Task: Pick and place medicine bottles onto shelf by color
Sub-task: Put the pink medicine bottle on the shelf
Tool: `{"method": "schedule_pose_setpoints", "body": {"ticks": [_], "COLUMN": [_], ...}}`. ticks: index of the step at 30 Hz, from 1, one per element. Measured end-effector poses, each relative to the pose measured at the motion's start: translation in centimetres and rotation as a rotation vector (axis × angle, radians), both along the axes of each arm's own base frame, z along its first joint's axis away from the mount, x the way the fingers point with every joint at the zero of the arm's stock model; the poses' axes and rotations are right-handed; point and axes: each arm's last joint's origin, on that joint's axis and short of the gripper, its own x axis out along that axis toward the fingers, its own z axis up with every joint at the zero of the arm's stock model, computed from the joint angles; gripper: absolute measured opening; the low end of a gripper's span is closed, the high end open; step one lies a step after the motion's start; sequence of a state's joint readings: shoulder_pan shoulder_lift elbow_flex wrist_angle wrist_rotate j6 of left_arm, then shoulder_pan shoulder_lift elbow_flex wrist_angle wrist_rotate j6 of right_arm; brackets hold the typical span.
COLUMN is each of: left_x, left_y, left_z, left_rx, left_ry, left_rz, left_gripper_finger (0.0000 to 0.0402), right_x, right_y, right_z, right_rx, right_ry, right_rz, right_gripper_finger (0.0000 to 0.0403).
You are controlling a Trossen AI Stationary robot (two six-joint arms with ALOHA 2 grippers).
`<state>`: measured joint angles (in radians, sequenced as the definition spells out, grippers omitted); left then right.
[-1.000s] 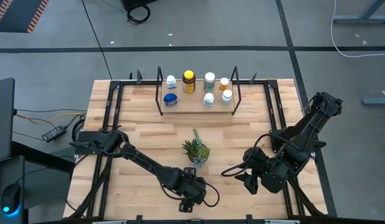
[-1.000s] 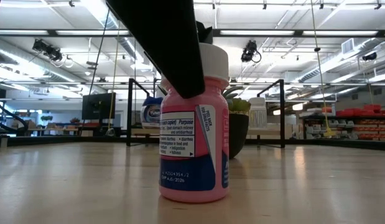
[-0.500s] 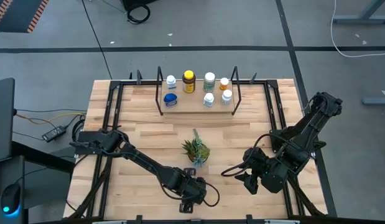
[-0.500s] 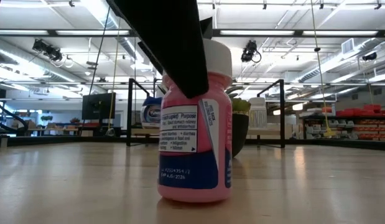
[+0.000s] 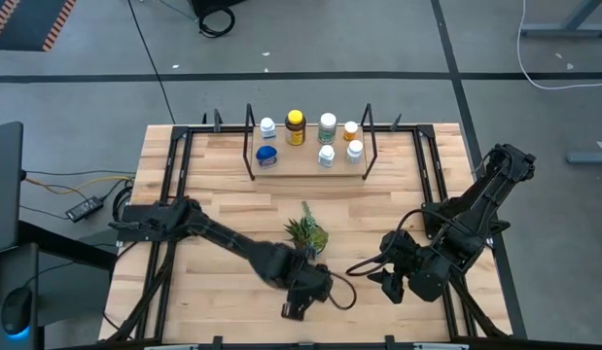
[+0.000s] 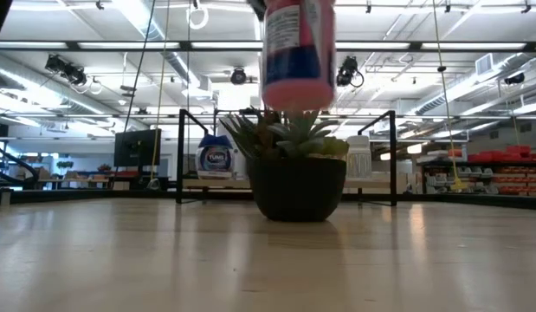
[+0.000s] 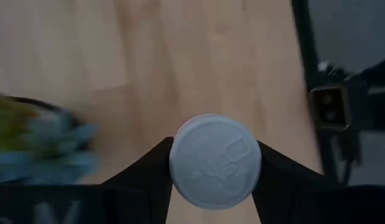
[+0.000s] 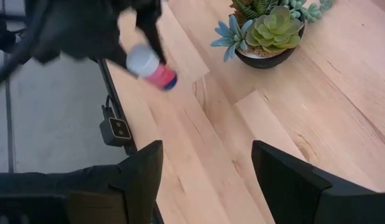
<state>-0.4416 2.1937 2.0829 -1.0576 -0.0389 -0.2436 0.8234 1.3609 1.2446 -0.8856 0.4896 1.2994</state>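
Up high first: left gripper near the front of the table, just in front of the plant, pinching a pink bottle hidden under it. Right gripper off to the right, jaws spread, holding nothing. Seven small bottles standing on the shelf at the back.

Down low: pink bottle up in the air, off the wood, above the plant.

Left wrist: white cap squeezed between two dark fingers.

Right wrist: own fingers wide apart; far off, pink bottle gripped by the other arm, near the plant.
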Motion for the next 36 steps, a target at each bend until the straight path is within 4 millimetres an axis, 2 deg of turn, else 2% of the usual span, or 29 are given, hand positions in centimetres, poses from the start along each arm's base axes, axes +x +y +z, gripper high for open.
{"method": "schedule_pose_setpoints", "body": {"ticks": [3,7,12,16,21,25,32,36], "left_x": [0.4,0.8,0.9,0.7,0.4,0.3,0.3,0.1], "left_y": [2.2,6.4,12.2,17.2,22.6,25.8,29.8,31.9], "left_z": [1.8,3.9,7.0,8.4,8.1,6.0,2.8,1.9], "left_rx": [0.047,0.098,0.132,0.149,0.175,0.172,0.146,0.144], "left_ry": [0.013,0.045,0.003,-0.018,0.023,0.087,0.109,0.097], "left_rz": [-0.043,-0.031,0.012,0.084,0.15,0.172,0.198,0.238], "left_gripper_finger": [0.0186,0.0206,0.0185,0.0174,0.0201,0.0207,0.0177,0.0187], "right_x": [0.0,0.0,0.0,0.0,0.0,0.0,-0.2,-0.3], "right_y": [0.0,0.0,0.0,0.0,0.0,0.0,-0.3,-0.4], "right_z": [0.0,0.0,0.0,0.0,0.0,0.0,-0.2,-0.3], "right_rx": [-0.006,-0.006,-0.006,-0.006,-0.009,-0.009,-0.039,-0.052], "right_ry": [0.0,0.0,-0.001,0.0,0.002,0.003,0.024,0.033], "right_rz": [0.007,0.007,0.007,0.007,0.007,0.007,0.003,0.002], "right_gripper_finger": [0.0253,0.0253,0.0253,0.0253,0.0253,0.0253,0.0253,0.0253]}}
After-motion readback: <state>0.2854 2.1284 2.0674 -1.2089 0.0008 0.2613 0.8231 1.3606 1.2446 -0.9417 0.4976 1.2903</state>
